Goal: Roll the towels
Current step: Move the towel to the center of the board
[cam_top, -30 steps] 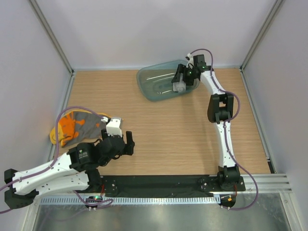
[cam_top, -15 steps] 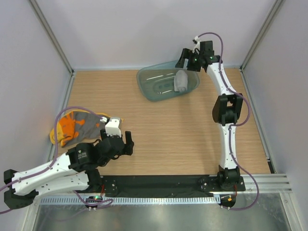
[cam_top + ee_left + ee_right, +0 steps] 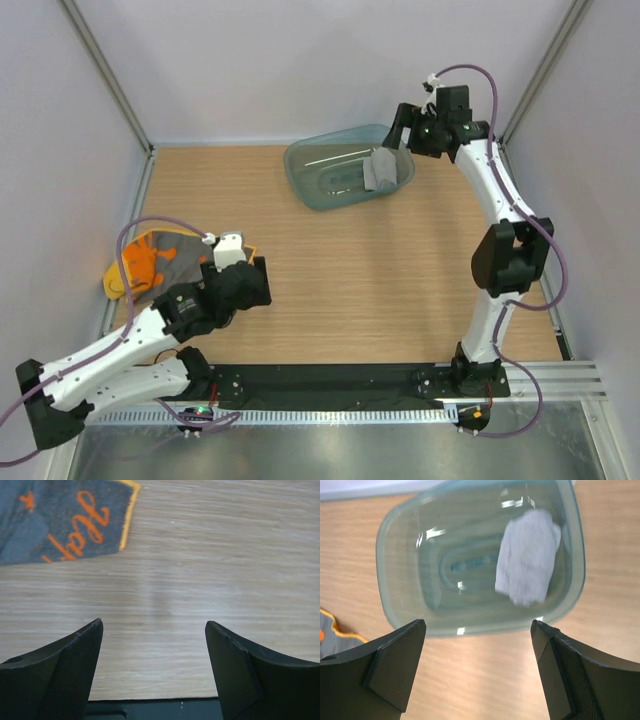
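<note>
Hovering the right gripper (image 3: 477, 670), spread and empty, over the teal tray (image 3: 382, 535) storing the rolled grey towel (image 3: 529, 570). Poising the left gripper (image 3: 155, 670), spread, well left of the tray, likely to roll the yellow-orange towel (image 3: 140, 265) there.

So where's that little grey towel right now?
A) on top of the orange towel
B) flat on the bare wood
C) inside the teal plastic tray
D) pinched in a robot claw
C: the grey towel lies bundled inside the teal tray, with nothing gripping it.
</note>
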Robot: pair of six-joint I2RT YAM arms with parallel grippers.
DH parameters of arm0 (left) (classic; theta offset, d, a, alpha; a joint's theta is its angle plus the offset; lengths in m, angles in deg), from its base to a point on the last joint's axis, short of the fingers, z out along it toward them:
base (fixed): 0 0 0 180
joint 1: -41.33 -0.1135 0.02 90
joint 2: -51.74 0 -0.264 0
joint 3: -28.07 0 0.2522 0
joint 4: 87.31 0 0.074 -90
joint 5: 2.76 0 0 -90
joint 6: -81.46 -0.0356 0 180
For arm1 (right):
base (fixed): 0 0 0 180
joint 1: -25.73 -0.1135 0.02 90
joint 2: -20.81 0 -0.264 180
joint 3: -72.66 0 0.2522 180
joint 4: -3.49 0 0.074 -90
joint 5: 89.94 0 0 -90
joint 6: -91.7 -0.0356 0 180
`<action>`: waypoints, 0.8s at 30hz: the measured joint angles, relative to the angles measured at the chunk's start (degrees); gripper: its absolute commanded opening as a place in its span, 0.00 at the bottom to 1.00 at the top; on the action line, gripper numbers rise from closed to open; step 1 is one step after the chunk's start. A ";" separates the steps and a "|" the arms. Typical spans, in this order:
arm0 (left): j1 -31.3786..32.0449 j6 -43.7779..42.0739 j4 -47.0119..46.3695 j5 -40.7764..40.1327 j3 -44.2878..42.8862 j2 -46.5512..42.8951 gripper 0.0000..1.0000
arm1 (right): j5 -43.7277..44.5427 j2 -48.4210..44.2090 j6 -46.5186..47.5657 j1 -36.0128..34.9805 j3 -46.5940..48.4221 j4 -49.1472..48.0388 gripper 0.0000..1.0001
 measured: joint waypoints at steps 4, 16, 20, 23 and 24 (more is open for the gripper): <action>-13.40 -2.19 -1.84 5.64 -0.15 5.84 0.83 | 0.13 -10.64 -1.75 -0.61 -14.34 -1.90 0.93; -31.45 -5.68 -9.60 13.07 -5.88 26.27 0.76 | 0.37 -36.65 -8.70 -13.64 -49.99 -8.87 0.91; -31.61 -6.25 -12.28 13.33 -10.78 38.49 0.69 | 1.53 -37.55 -10.27 -18.43 -53.02 -8.83 0.89; -31.63 -6.45 -13.57 13.31 -14.58 47.30 0.65 | 2.12 -38.66 -10.95 -19.85 -54.49 -8.28 0.89; -31.67 -6.45 -13.64 13.22 -15.56 49.46 0.64 | 2.62 -39.43 -11.10 -19.82 -54.66 -7.80 0.89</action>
